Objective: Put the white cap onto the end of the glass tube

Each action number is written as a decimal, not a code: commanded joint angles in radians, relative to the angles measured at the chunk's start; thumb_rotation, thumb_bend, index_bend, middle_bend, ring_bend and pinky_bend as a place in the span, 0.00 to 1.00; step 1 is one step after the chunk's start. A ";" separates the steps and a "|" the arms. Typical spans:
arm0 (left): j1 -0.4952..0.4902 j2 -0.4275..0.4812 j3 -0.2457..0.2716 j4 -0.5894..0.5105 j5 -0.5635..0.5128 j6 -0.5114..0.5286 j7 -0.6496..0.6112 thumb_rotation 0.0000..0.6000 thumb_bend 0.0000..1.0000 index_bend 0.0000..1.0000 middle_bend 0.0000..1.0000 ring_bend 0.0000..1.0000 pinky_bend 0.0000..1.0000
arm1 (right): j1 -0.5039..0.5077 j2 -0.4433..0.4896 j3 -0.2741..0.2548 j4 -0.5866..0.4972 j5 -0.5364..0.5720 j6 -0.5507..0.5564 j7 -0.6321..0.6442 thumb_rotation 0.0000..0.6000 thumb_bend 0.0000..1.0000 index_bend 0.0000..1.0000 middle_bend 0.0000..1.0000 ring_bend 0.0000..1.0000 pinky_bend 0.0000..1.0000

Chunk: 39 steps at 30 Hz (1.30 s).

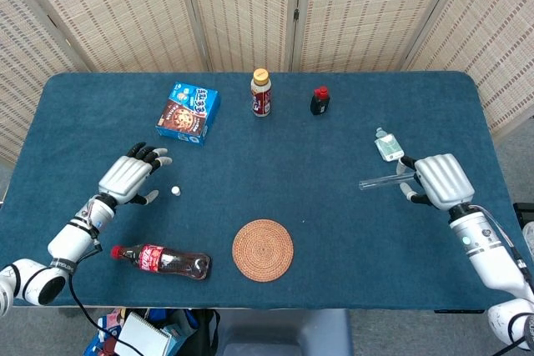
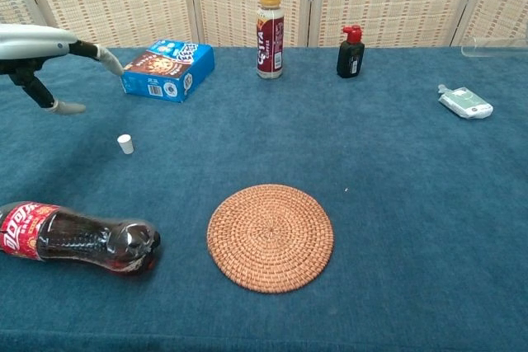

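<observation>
I'm holding my left robot hand (image 1: 127, 179) above the blue-covered counter (image 1: 334, 231) with its fingers spread apart and nothing in them. The small white plastic cap (image 1: 175, 192) is sitting on the cloth just beside my fingertips, toward the middle of the counter, apart from them. In the chest view it is standing on its own below and inward of my left robot hand, so I judge it is free for a fresh grasp.

Over on the other side, my right robot hand (image 1: 437, 181) is gripping the clear glass tube (image 1: 382, 179) at one end. I'm keeping the tube nearly level, its free end pointing inward toward my left side, and that makes sense: the open end is presented to where the cap must come from. The chest view is catching only a sliver of the tube at its upper right edge, so it is riding well above the cloth.

A small flat clear bottle with a pale green label is lying just beyond my right robot hand, clear of the tube. A lying cola bottle with a red label (image 1: 163, 261) is resting nearer my body than my left robot hand, and a round woven coaster (image 1: 263, 249) is sitting between my two arms.

The cap is not yet on the tube; I reckon I'm needing to pinch it first.
</observation>
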 commanded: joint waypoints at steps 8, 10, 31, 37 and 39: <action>-0.012 -0.139 0.011 0.125 0.028 0.012 0.100 1.00 0.25 0.37 0.01 0.00 0.00 | -0.003 -0.001 0.000 0.005 -0.007 -0.005 0.009 1.00 0.47 0.86 1.00 1.00 1.00; -0.016 -0.157 0.007 0.145 0.022 0.008 0.111 1.00 0.25 0.37 0.01 0.00 0.00 | -0.004 -0.002 0.001 0.006 -0.007 -0.005 0.010 1.00 0.47 0.86 1.00 1.00 1.00; -0.033 -0.263 0.004 0.288 0.002 -0.040 0.119 1.00 0.32 0.43 0.01 0.00 0.00 | -0.005 -0.010 0.002 0.025 -0.007 -0.019 0.019 1.00 0.47 0.86 1.00 1.00 1.00; -0.032 -0.276 0.007 0.300 0.009 -0.042 0.109 1.00 0.32 0.43 0.01 0.00 0.00 | -0.006 -0.011 0.003 0.026 -0.006 -0.021 0.019 1.00 0.47 0.86 1.00 1.00 1.00; -0.032 -0.279 0.006 0.304 0.011 -0.041 0.107 1.00 0.32 0.44 0.01 0.00 0.00 | -0.007 -0.011 0.003 0.025 -0.006 -0.021 0.019 1.00 0.47 0.86 1.00 1.00 1.00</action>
